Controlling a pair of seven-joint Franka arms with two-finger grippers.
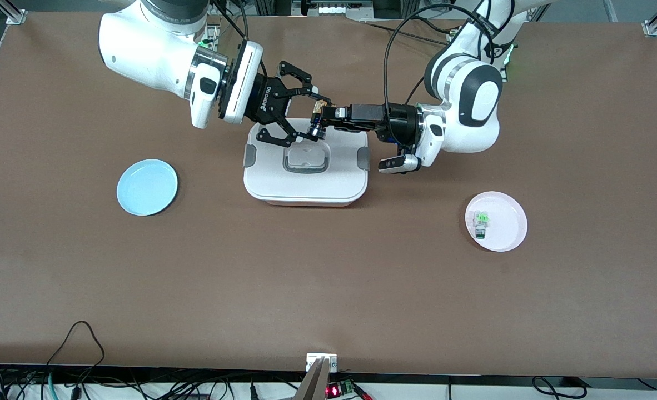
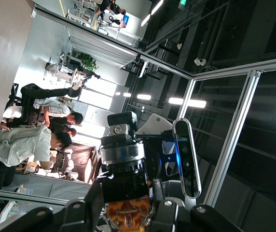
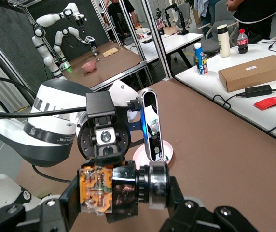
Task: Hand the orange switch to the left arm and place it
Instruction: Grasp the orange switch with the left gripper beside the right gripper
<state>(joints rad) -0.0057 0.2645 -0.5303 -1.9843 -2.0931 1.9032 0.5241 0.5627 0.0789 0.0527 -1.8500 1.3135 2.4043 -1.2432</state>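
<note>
1. I see both arms stretched level over the box (image 1: 305, 178), wrists facing each other above its edge nearest the bases.
2. The left gripper (image 1: 322, 118) is clenched on the orange switch (image 1: 317, 126), held in the air over the lid.
3. The right gripper (image 1: 302, 113) has its fingers closed on the switch too.
4. The right wrist view shows the switch's orange block (image 3: 99, 188) and black round end close up.
5. The pink plate (image 1: 509, 233) holds a green-and-white part (image 1: 480, 223); the blue plate (image 1: 147, 186) lies toward the right arm's end.
</note>
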